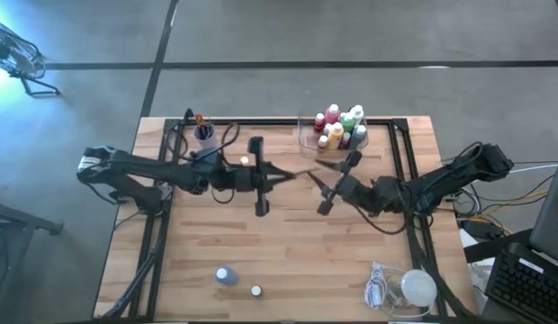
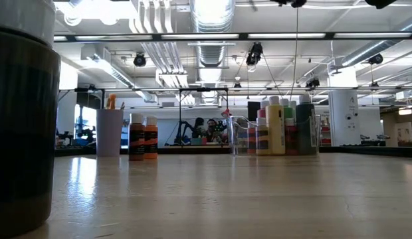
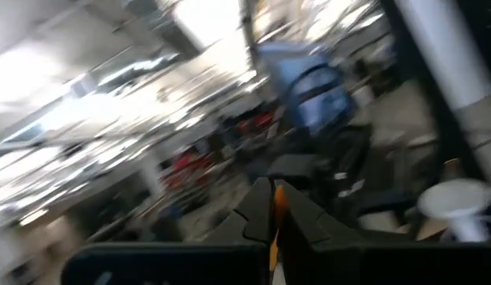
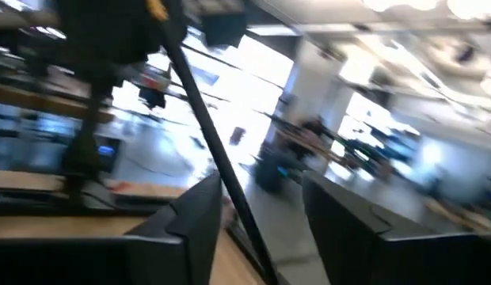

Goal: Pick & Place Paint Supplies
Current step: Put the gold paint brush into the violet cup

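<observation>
Both wrist views are motion-smeared. In the low view, a dark bottle (image 2: 20,113) is cropped by the left edge.

— Where are the arms?
— Both reach inward over the table's middle, nearly tip to tip. The left gripper (image 1: 292,176) has its fingers pressed together.
— And the other?
— The right gripper (image 1: 313,179) has its fingers (image 4: 199,218) parted.

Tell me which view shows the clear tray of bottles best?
The high view: the clear tray and its bottles show whole from above. The low view shows them side-on, far off. Neither wrist view shows the tray clearly.
</observation>
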